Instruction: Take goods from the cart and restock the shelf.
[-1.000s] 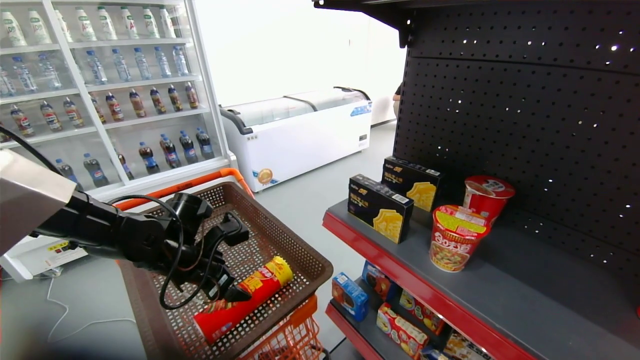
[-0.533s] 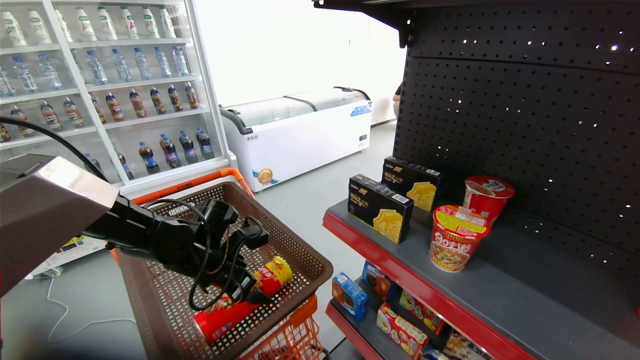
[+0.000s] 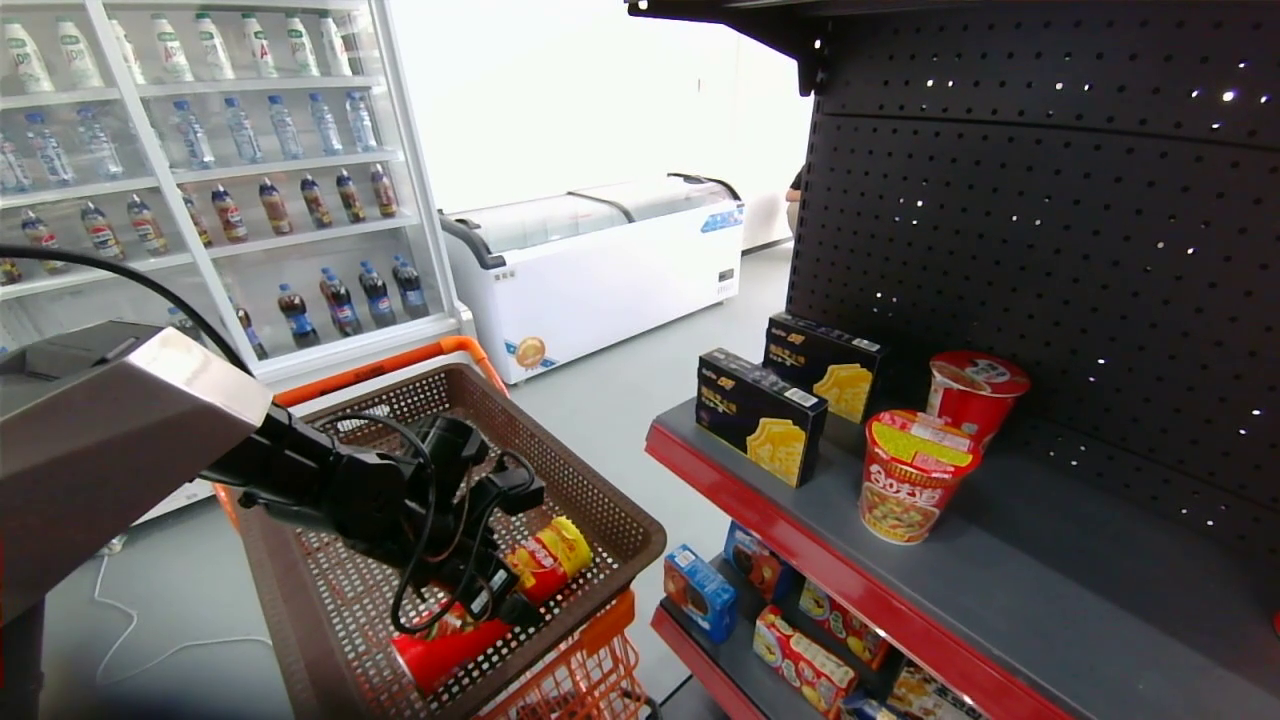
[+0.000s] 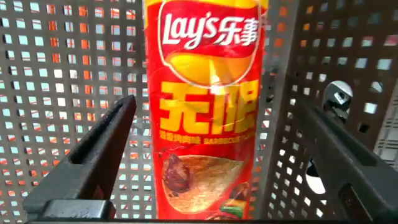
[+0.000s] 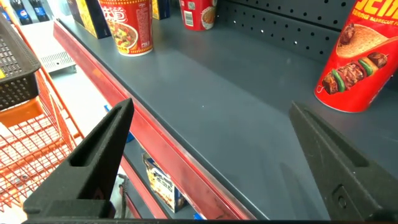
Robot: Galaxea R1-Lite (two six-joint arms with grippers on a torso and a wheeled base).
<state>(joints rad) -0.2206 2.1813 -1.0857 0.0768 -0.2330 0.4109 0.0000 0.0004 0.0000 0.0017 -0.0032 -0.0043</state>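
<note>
Between the left gripper's (image 4: 216,106) spread fingers, untouched on either side, 1 chip can (image 4: 208,143) lies on the cart basket (image 3: 575,462) floor. Step in hand: the pick. Next move calls for squarely closing on the can. Right gripper (image 5: 211,106) hangs apart-fingered above the shelf (image 5: 249,74).

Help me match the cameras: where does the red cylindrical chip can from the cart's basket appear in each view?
Head view: red cylindrical chip can lies lower left in the brown perforated basket.
Left wrist view: centred inside the open left claw.
Right wrist view: not in it; another red can stands on the grey shelf.
Shared landmark: the basket.
</note>
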